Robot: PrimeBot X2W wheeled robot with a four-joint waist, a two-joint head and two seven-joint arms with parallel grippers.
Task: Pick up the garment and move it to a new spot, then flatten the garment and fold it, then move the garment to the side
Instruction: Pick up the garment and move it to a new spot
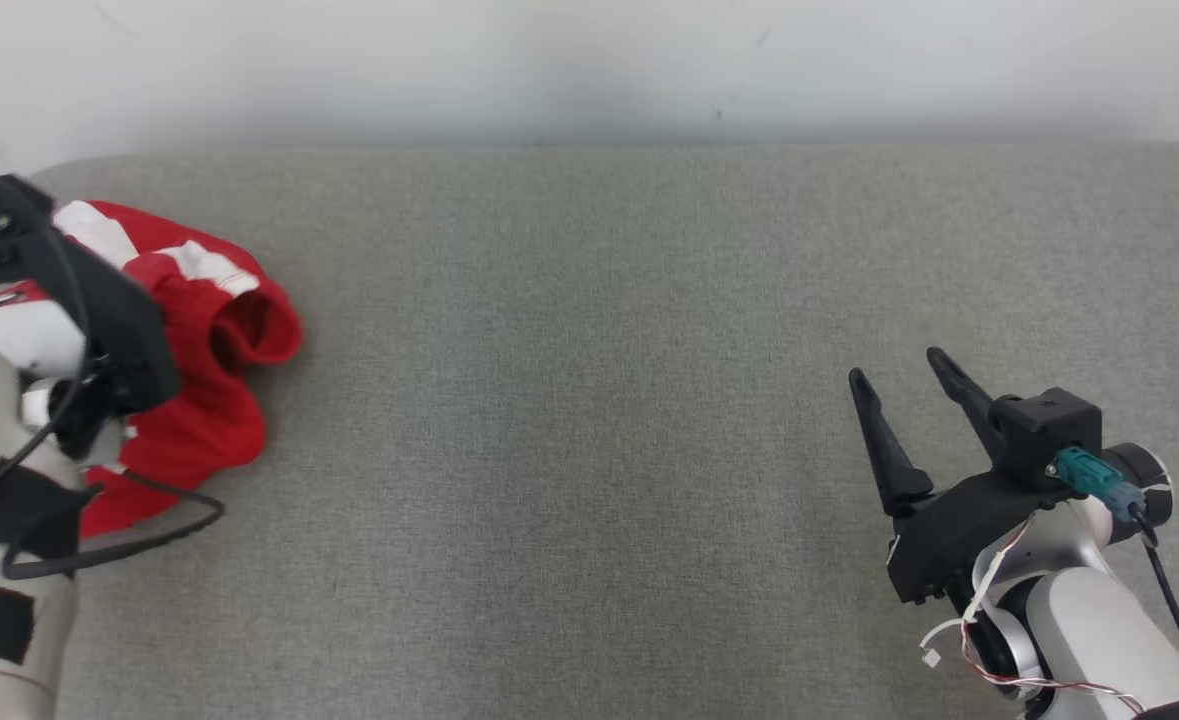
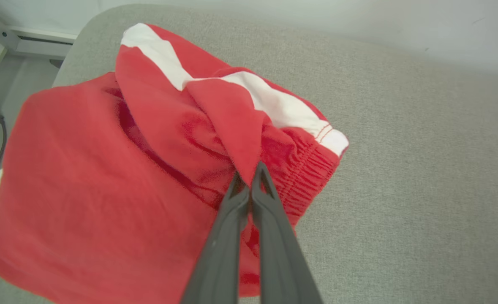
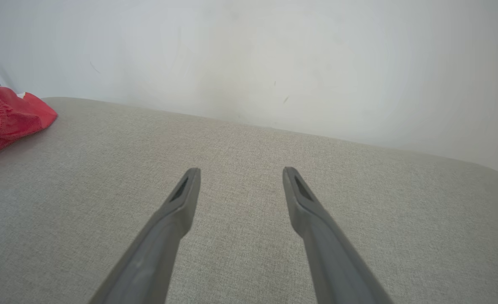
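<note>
The garment (image 1: 199, 340) is red with white stripes and lies crumpled at the left end of the grey padded table (image 1: 589, 400). In the left wrist view the garment (image 2: 105, 177) bunches up around my left gripper (image 2: 249, 173), whose two dark fingers are pressed together on a red fold beside the elastic waistband. In the head view my left wrist covers part of the cloth and hides those fingertips. My right gripper (image 1: 894, 365) stands open over bare table at the right, far from the cloth. Its fingertips (image 3: 189, 175) are spread wide, and the garment (image 3: 4, 118) shows at that view's left edge.
A pale wall (image 1: 589, 60) runs along the table's far edge. A black cable (image 1: 119, 545) loops from my left arm over the table's left front. The table's rounded left corner (image 2: 88, 29) drops off to a floor and a white frame.
</note>
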